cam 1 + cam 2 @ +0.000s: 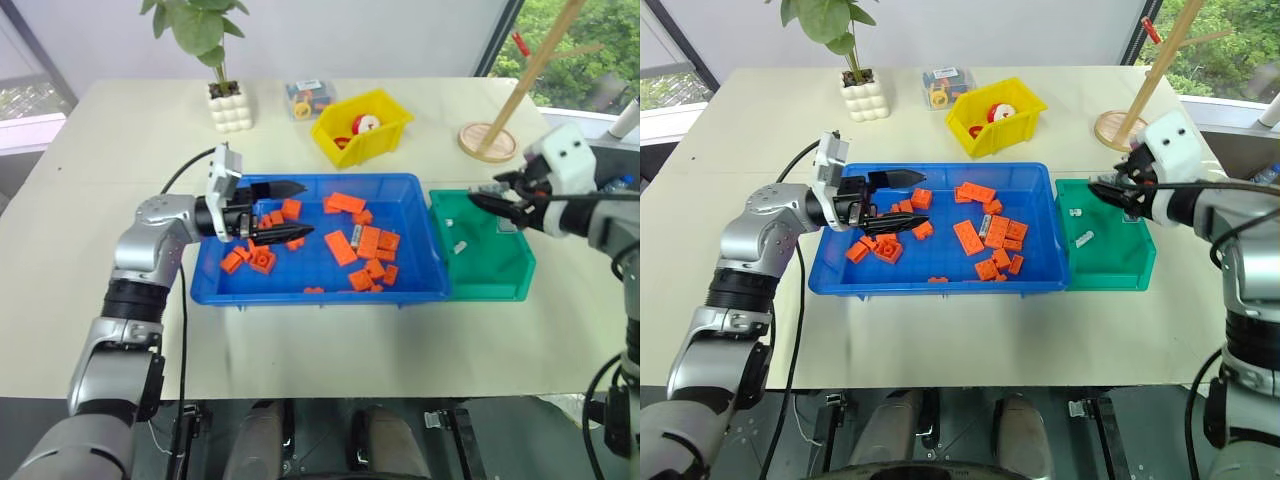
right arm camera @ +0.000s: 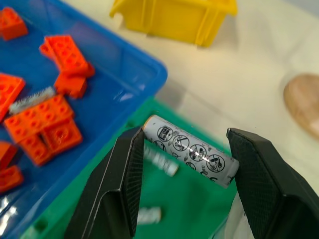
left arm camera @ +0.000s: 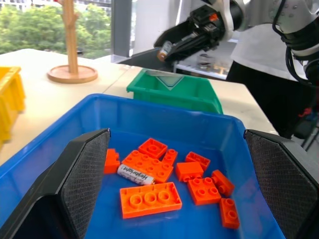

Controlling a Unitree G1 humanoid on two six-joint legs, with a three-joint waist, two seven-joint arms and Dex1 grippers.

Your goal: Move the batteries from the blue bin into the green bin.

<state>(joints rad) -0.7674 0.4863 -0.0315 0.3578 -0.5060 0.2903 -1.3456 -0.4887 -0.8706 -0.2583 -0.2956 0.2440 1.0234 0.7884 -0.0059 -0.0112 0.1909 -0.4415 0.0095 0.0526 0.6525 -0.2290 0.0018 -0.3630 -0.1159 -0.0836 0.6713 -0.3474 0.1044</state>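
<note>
The blue bin (image 1: pixel 300 272) lies mid-table with orange bricks (image 1: pixel 368 243) scattered over its floor. One battery (image 3: pixel 134 174) rests among the bricks there, also seen as the battery (image 2: pixel 31 101). My left gripper (image 1: pixel 306 210) hovers open over the bin's left part, pointing toward the bricks. The green bin (image 1: pixel 500 290) touches the blue bin's right side, and two batteries (image 1: pixel 461 245) lie on its floor. Above its far edge my right gripper (image 2: pixel 185 144) is shut on a battery (image 2: pixel 192 149), gripped by its ends.
A yellow bin (image 1: pixel 365 125) stands behind the blue bin. A potted plant (image 1: pixel 225 100) and a small clear box (image 1: pixel 305 97) sit at the back. A wooden stand (image 1: pixel 488 140) rises behind the green bin, near my right arm.
</note>
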